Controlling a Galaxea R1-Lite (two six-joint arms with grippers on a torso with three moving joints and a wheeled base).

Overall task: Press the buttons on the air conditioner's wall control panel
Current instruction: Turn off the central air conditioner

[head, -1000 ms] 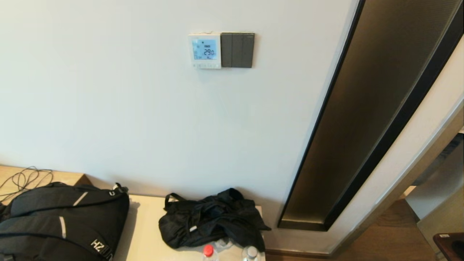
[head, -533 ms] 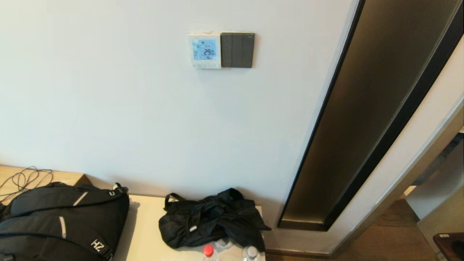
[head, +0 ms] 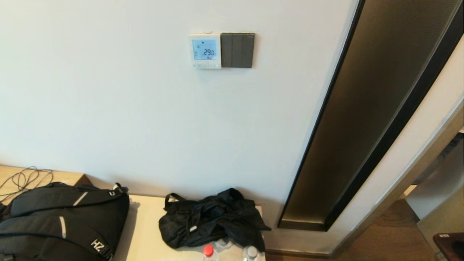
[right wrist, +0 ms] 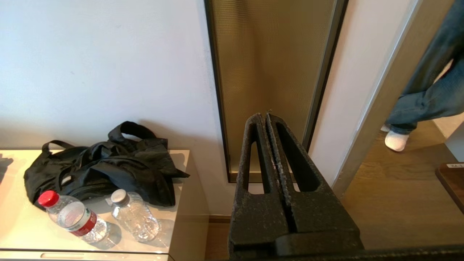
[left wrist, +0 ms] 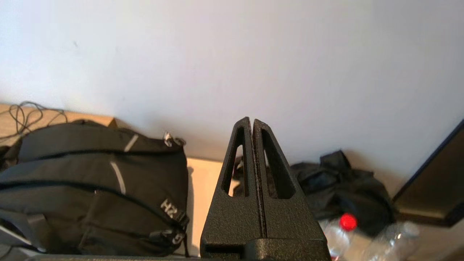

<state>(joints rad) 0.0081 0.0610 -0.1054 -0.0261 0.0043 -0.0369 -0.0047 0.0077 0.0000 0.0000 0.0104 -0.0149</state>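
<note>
Panel (head: pixel 204 51) sits high on the wall, touching the grey switch plate's edge. Your left tool (left wrist: pixel 252 121) rises and right tool (right wrist: pixel 264 116) waits far below it, both pinched closed on nothing (handy for poking buttons).

Left gripper (left wrist: pixel 252 121) closed in front of white wall (left wrist: pixel 232 61), above black backpack (left wrist: pixel 90 188), crumpled black bag (left wrist: pixel 337 188), red-capped bottle (left wrist: pixel 346 223), clear bottle (left wrist: pixel 393 241) and loose cable (left wrist: pixel 29 114).
</note>
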